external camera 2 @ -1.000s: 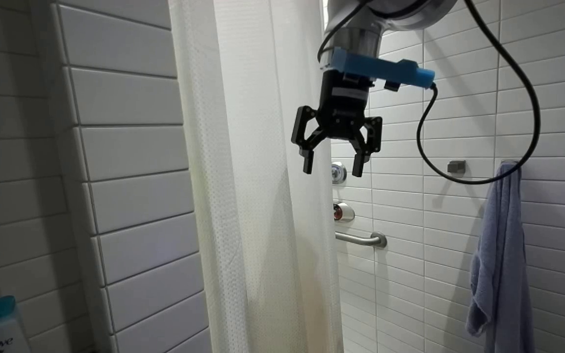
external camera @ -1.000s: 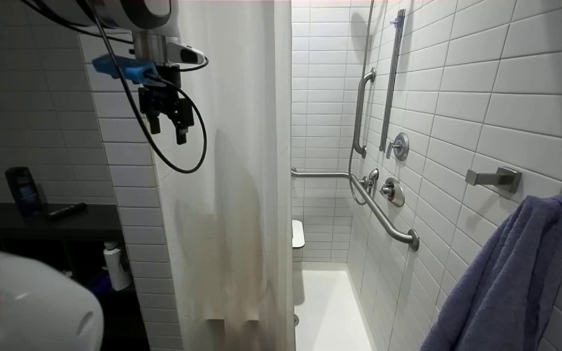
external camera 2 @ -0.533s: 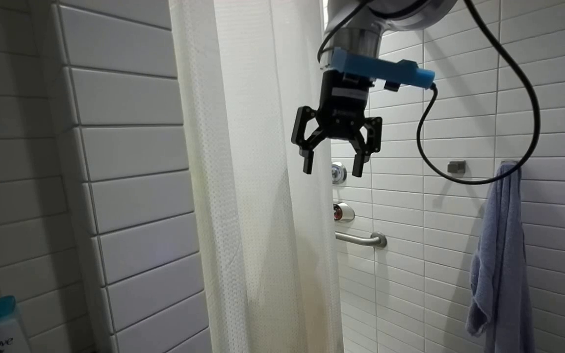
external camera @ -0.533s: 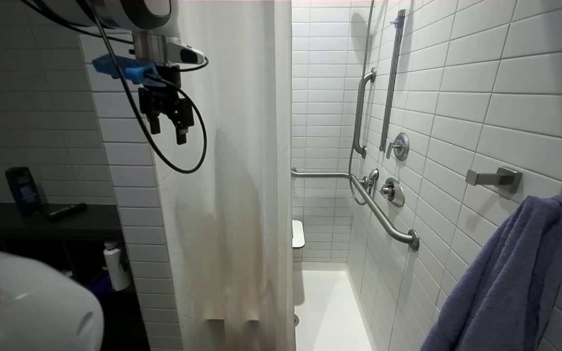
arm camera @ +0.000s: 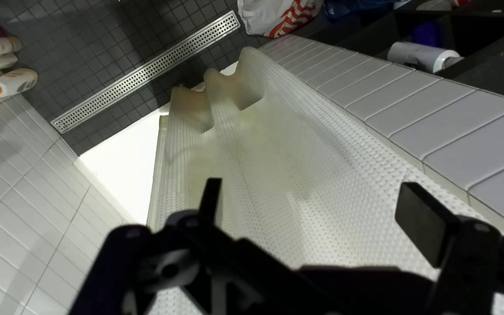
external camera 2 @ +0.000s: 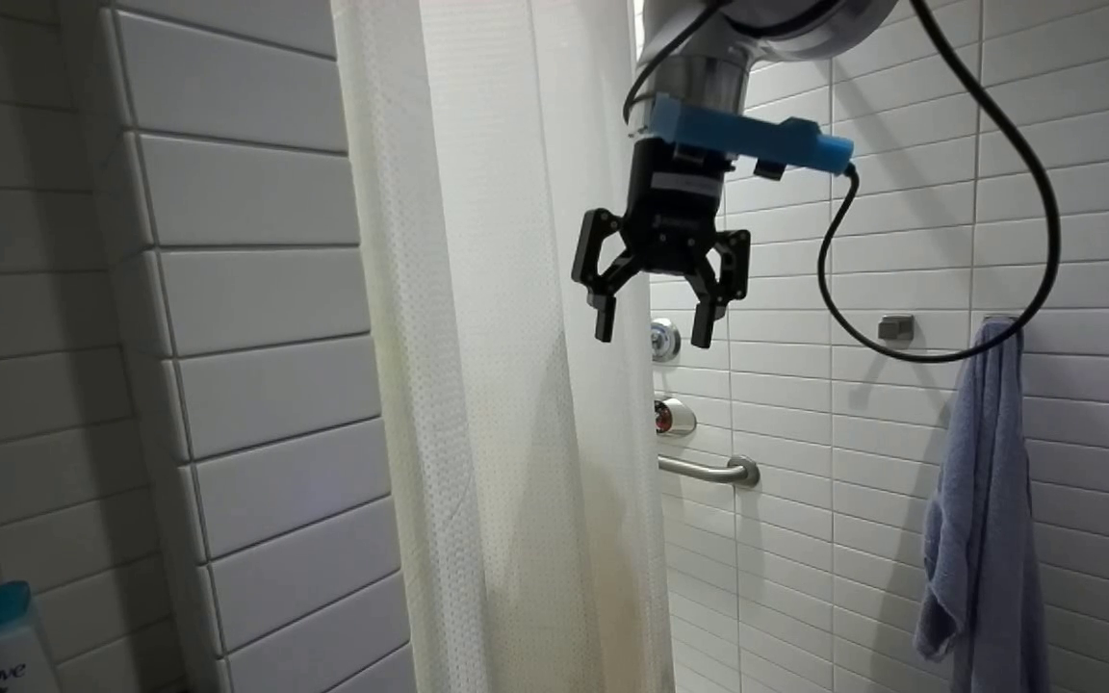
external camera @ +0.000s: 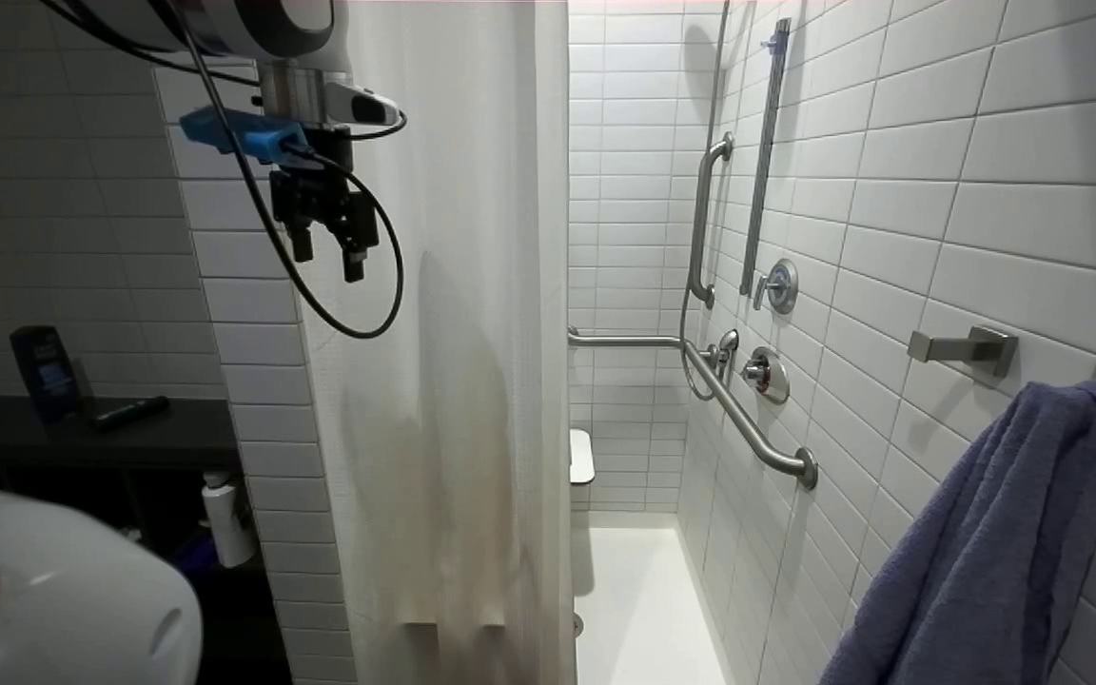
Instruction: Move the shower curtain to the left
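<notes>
The gripper (external camera 2: pixel 653 337) is seen released, jaws parted wide, before the shower curtain (external camera 2: pixel 516 385).
Behind those jaws, the curtain is hung in long folds beside a tiled partition (external camera 2: pixel 266 298) (a brownish tint is seen low on it in an exterior view); past its edge, a grab bar (external camera 2: pixel 709 470) is fixed, and farther in, a white seat (external camera: pixel 581 457) is partly hidden.

Gripper (external camera 2: pixel 653 335) before shower curtain (external camera 2: pixel 506 385), wall edge (external camera 2: pixel 275 298) left, towel (external camera 2: pixel 986 520) right, in both exterior views
</notes>
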Tool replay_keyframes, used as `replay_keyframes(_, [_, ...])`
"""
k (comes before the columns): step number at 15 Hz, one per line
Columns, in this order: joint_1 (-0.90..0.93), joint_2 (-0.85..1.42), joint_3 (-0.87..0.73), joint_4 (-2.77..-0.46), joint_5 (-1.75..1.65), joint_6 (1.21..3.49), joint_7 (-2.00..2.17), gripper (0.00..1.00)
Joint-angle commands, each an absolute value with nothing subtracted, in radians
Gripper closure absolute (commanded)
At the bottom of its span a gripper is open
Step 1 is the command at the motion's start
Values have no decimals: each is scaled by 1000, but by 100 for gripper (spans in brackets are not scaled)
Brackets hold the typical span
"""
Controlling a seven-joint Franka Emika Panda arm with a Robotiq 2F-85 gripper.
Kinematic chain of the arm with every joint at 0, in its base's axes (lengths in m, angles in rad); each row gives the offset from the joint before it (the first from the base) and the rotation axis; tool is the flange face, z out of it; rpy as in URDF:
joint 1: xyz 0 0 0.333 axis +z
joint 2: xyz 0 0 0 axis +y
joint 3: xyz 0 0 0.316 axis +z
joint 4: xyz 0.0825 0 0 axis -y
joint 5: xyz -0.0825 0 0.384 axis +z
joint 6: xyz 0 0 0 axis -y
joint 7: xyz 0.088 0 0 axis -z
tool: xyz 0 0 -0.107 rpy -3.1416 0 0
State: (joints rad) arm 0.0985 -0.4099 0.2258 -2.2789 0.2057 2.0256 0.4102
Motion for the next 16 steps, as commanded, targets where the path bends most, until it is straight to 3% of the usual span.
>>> replay_keyframes(1, [104,-409,221,-2276,203,2023,412,0])
replay_keyframes(8, [104,-409,221,-2276,203,2023,412,0])
replay_keyframes(16, [83,-419,250,-2338,155,2276,507,0])
